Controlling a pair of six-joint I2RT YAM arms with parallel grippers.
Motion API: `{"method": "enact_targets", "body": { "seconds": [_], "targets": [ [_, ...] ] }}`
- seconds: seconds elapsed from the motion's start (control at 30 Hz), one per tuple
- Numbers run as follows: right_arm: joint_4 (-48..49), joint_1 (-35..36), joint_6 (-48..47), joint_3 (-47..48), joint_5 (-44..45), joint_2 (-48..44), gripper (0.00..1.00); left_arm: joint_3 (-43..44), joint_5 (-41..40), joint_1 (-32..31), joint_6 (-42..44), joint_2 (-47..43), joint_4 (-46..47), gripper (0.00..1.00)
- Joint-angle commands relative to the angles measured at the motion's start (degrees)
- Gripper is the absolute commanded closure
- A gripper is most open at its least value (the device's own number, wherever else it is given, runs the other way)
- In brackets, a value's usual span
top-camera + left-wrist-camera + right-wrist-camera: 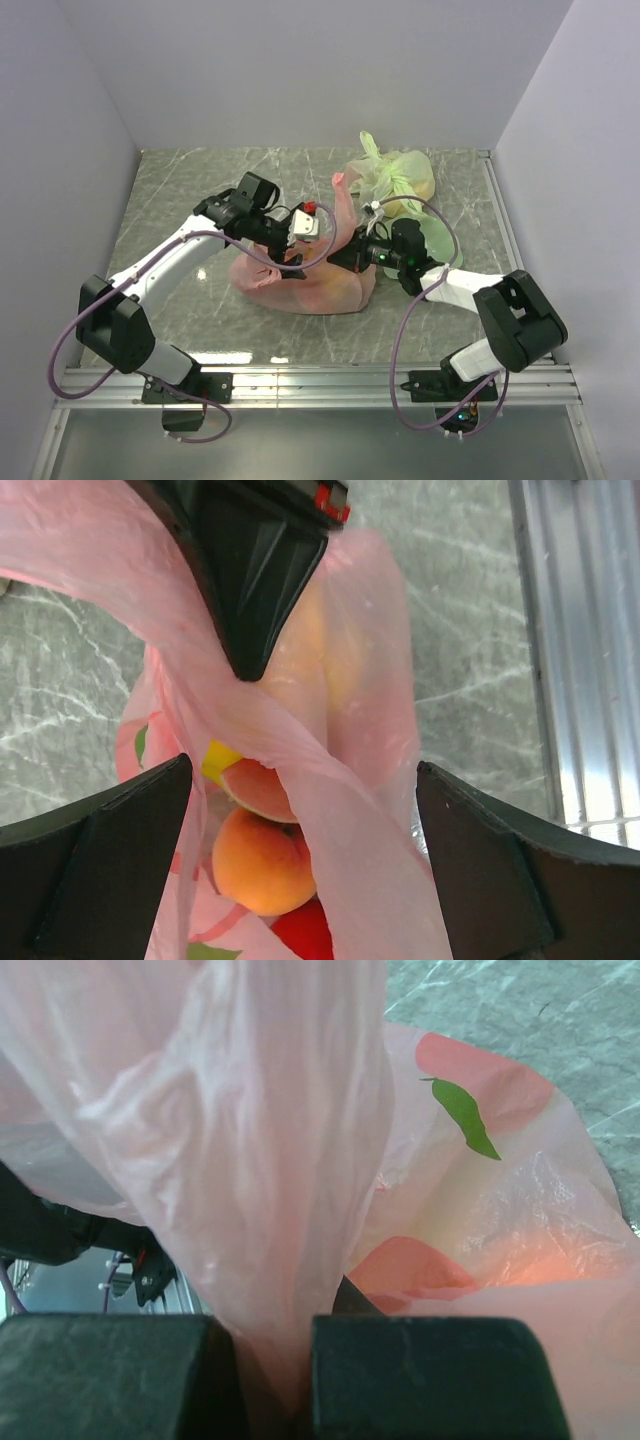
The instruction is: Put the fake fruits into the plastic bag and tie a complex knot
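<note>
- At the right gripper (275, 1360): clamped tight on a twisted, gathered strand of the plastic bag (290, 1160) – film pinched between both fingers (110, 1375) and fanning out above them in the wrist view.
- Just past that grip: printed film with salmon patches and a green leaf mark (462, 1115), lying on the grey marbled table (520, 1010).
- At the left gripper (300, 780): spread wide, closed on nothing, one finger (100, 870) on either side of the bag (370, 810).
- Between those fingers: the fake fruits (262, 860) inside the bag – a round peach-orange one, a pink-orange piece (258, 790) touching it from above, a bit of yellow (220, 760) beside that, something red (305, 935) at the lower edge.
- Further up in the same view: a larger pale-orange shape (315, 660) blurred behind the film, and a black wedge (250, 580) pressing into the plastic; cannot tell for sure what that wedge belongs to.
- From above: left gripper (285, 258) and right gripper (345, 258) meeting over the bag (310, 285), near the table's (180, 190) middle.
- Above the right gripper: a strip of pink film (345, 205) standing upright.
- Behind, toward the far wall: a pale green knotted bag (400, 180), near the pink one; cannot tell whether touching.
</note>
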Motion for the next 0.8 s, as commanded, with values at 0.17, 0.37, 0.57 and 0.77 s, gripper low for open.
{"method": "enact_targets", "body": {
  "seconds": [0.17,0.37,0.57,0.77],
  "targets": [
    [1.04,-0.81,-0.93,3.02,-3.0,-2.01,1.0,-2.74,-7.01,-0.29,3.49,1.21,6.25,0.01],
    [1.48,-1.78,0.73,3.1,-4.5,-2.36,1.0,-4.85,-10.36,-0.29,8.06,0.94,5.3,0.1],
    [-0.01,-3.01,1.09,3.36,-4.59,-2.8,1.0,1.2,-2.48,1.38,9.99,5.15,-9.86,0.76],
    [-4.91,-3.63,3.98,4.94,-3.45,-2.62,1.0,5.78,7.55,3.04,6.31,13.41,-20.36,0.99]
  ]
}}
